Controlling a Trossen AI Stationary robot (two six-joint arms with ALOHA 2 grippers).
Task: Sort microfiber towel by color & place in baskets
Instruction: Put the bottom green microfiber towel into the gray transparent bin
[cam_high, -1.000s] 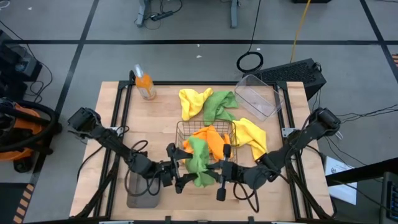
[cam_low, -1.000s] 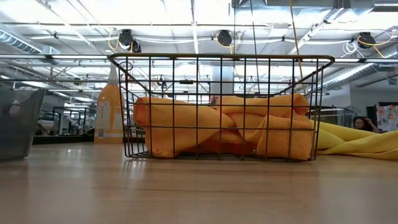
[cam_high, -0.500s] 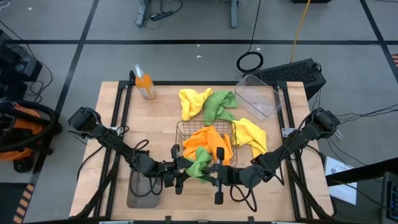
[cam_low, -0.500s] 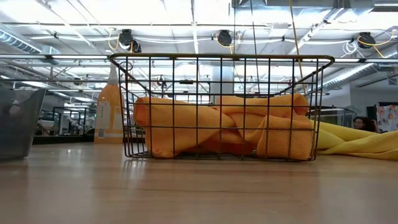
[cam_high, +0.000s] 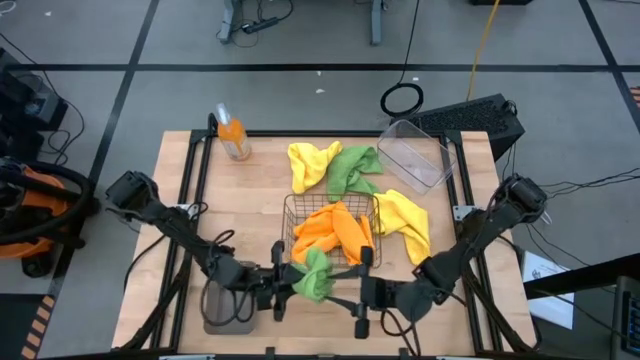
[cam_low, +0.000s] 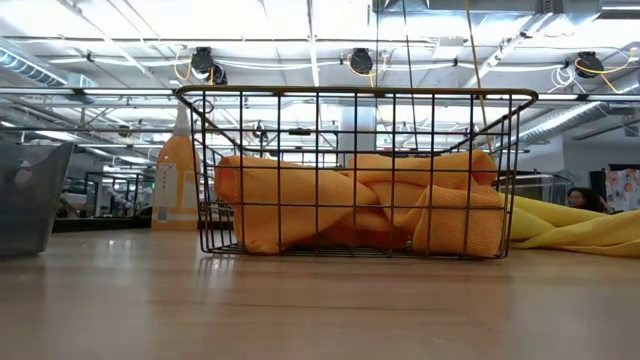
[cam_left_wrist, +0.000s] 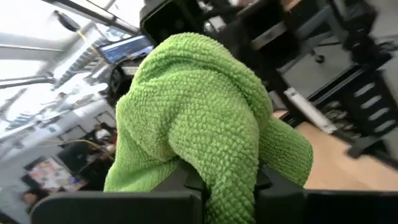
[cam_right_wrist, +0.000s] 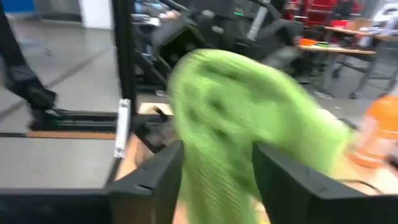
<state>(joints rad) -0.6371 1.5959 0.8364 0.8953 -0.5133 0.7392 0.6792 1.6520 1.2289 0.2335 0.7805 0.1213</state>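
1. Just in front of the square dark wire-mesh basket (cam_high: 332, 228), on its near side, a bumpy green microfiber towel (cam_high: 312, 275) hangs between the two grippers.
2. Left gripper (cam_high: 283, 285) sits at the towel's left end, and its fingers are pinched together on the cloth, as the left wrist view shows (cam_left_wrist: 205, 124).
3. Right gripper (cam_high: 360, 292) sits to the right of the towel, and its fingers stand apart with the green cloth between them (cam_right_wrist: 242, 118); I cannot tell if they touch it.
4. Orange towels (cam_low: 340, 200) fill the wire basket.
5. Left of the wire basket lies the shallow grey rectangular tray (cam_high: 222, 308), right beside the left gripper, so I think the left arm is the nearer one to drop the towel there.
6. Far behind the wire basket, to the right, sits the clear plastic rectangular tub (cam_high: 418, 155), well apart from both grippers.
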